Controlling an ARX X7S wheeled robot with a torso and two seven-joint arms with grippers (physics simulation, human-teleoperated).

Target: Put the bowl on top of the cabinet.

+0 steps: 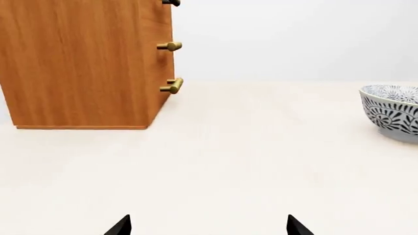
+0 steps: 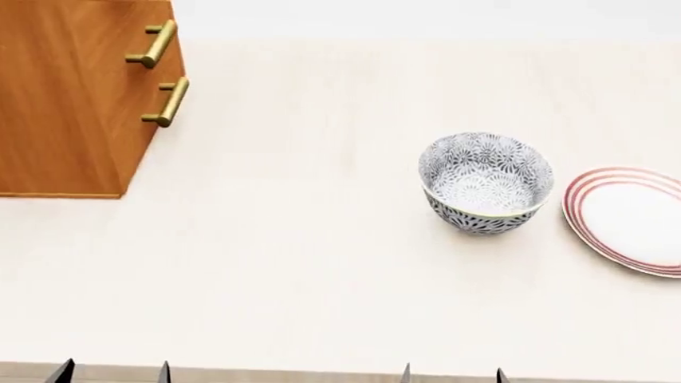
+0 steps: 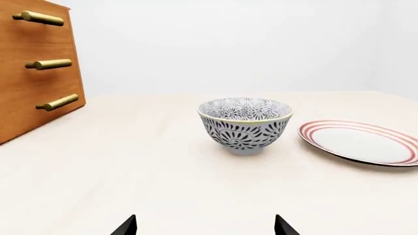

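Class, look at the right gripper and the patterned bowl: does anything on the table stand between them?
Nothing visible does. Bare table lies between the right gripper and the bowl; the plate sits beside the bowl, off that line.

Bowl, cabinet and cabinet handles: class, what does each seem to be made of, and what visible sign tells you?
Bowl: probably glazed ceramic, given its smooth printed floral pattern.
Cabinet: wood or wood veneer, orange-brown with visible grain.
Handles: apparently brass-like metal, golden bars with a soft sheen.
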